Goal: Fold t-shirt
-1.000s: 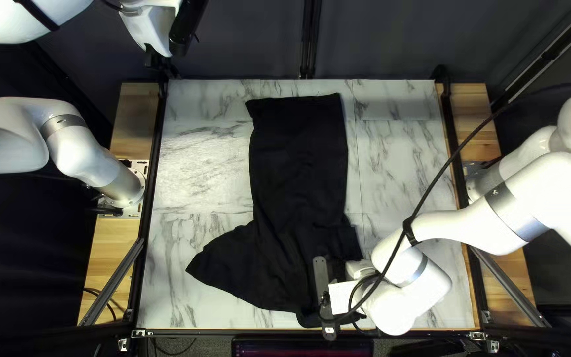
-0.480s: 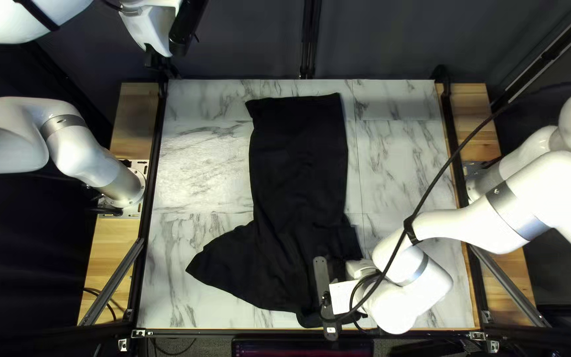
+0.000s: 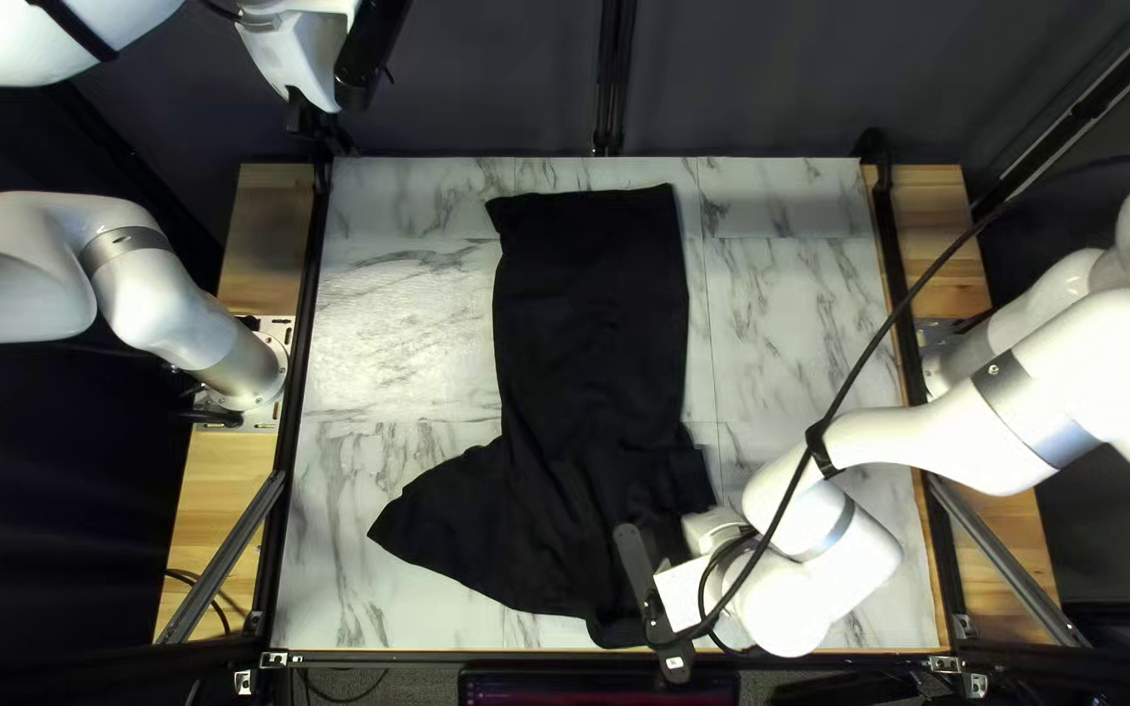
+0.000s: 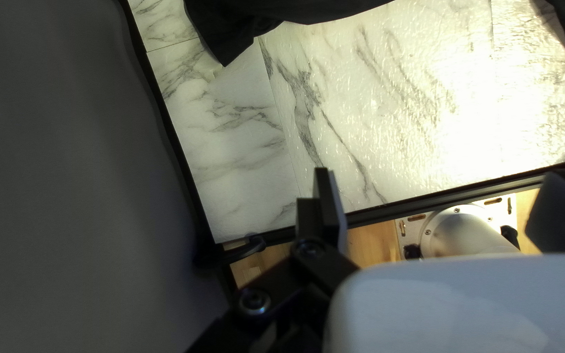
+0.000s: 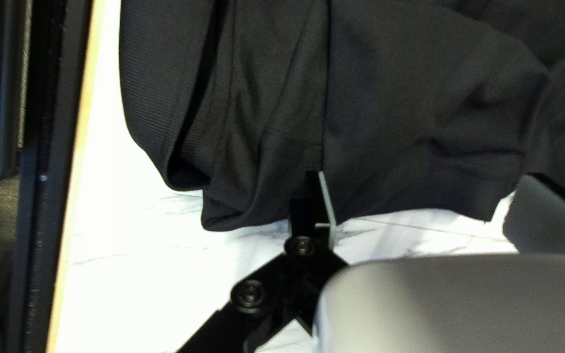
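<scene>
Black t-shirt point(image 3: 591, 327) partly under the right claw point(image 3: 653, 604)
It stretches along the table point(image 3: 395, 301), its near folds ahead of widely parted, empty fingers point(image 5: 312, 202); left claw point(image 3: 366, 59), equally wide and empty, is well apart

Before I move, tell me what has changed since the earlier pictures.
The white right arm has shifted slightly right in the top left view, and its open black gripper has turned slightly counterclockwise. No grasp or release shows. The black cloth t-shirt and the white left arm look unchanged.
</scene>
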Robot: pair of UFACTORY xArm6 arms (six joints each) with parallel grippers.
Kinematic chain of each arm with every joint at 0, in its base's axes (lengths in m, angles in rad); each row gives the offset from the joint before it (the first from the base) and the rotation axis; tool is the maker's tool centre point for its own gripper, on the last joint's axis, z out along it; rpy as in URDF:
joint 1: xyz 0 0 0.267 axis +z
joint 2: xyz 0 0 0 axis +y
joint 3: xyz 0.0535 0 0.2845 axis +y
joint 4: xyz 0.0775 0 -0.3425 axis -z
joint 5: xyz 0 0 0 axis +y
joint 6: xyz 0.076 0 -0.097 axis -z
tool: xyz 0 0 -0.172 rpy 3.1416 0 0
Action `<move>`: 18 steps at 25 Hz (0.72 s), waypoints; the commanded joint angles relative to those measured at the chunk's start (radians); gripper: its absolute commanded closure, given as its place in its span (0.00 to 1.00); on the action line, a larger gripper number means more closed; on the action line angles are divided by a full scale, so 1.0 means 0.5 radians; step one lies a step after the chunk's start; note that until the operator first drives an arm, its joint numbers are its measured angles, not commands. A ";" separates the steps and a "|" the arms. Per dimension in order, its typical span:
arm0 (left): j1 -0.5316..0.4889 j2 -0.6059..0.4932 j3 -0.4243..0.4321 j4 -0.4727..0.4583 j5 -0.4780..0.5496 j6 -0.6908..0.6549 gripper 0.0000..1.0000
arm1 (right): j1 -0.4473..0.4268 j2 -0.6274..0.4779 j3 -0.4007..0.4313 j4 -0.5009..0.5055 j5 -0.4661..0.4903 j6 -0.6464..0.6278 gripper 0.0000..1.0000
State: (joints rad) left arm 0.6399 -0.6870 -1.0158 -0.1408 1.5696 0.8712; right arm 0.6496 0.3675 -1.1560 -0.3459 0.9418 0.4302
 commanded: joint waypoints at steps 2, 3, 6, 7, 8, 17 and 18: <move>0.000 0.000 0.000 0.000 0.000 0.000 0.00 | -0.012 0.009 0.032 0.012 -0.033 -0.028 0.00; 0.000 0.000 0.000 0.000 0.000 0.000 0.00 | -0.028 0.011 0.036 0.009 -0.043 -0.049 0.00; 0.000 0.000 0.000 0.000 0.000 0.000 0.00 | -0.066 0.048 0.019 0.010 -0.073 -0.108 0.00; 0.000 0.000 0.000 0.000 0.000 0.000 0.00 | -0.074 0.058 0.015 0.012 -0.082 -0.121 0.00; 0.000 0.000 0.000 0.000 0.000 0.000 0.00 | -0.087 0.074 0.008 0.013 -0.097 -0.142 0.00; 0.000 0.000 0.000 0.000 0.000 0.000 0.00 | -0.121 0.088 -0.061 -0.033 -0.035 -0.198 0.00; 0.000 0.000 0.000 0.000 0.000 0.000 0.00 | -0.133 0.078 -0.071 -0.052 -0.010 -0.202 0.00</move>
State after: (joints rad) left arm 0.6399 -0.6870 -1.0158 -0.1408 1.5696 0.8712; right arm 0.5892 0.4146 -1.1858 -0.3576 0.9191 0.3296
